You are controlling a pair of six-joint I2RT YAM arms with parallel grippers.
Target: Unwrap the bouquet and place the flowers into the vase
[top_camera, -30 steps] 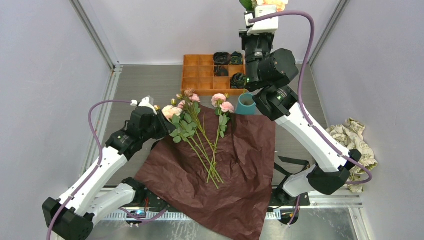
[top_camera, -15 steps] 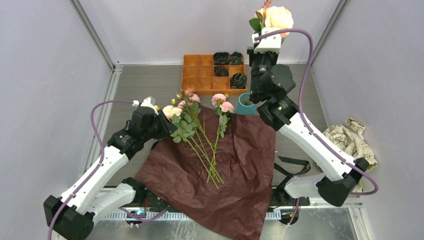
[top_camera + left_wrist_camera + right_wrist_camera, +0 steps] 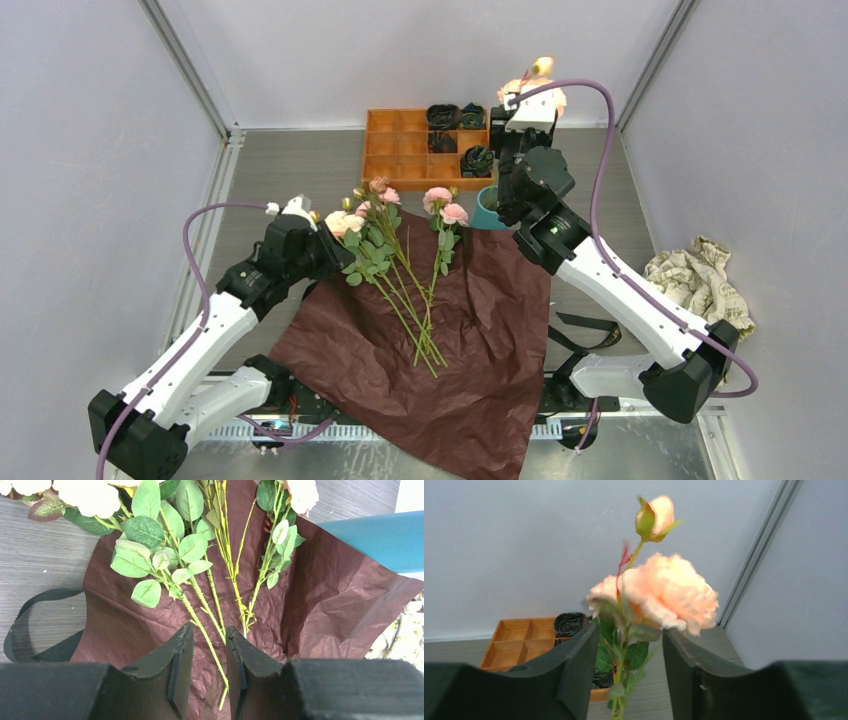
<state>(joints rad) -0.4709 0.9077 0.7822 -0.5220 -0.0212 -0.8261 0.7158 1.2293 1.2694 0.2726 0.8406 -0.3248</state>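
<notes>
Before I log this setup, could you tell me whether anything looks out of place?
A crumpled wad of printed paper lies by the right wall, apart from the rest, and the red wrapping paper overhangs the table at its near edge.

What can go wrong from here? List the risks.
1. The right gripper stands open around the rose stem; whether the stem sits in the vase is hidden, so it may topple out.
2. Leaves sit between its jaws; pulling away could drag the rose along.
3. The left gripper hangs over crossed stems on the paper; it may grab several, or paper.
</notes>
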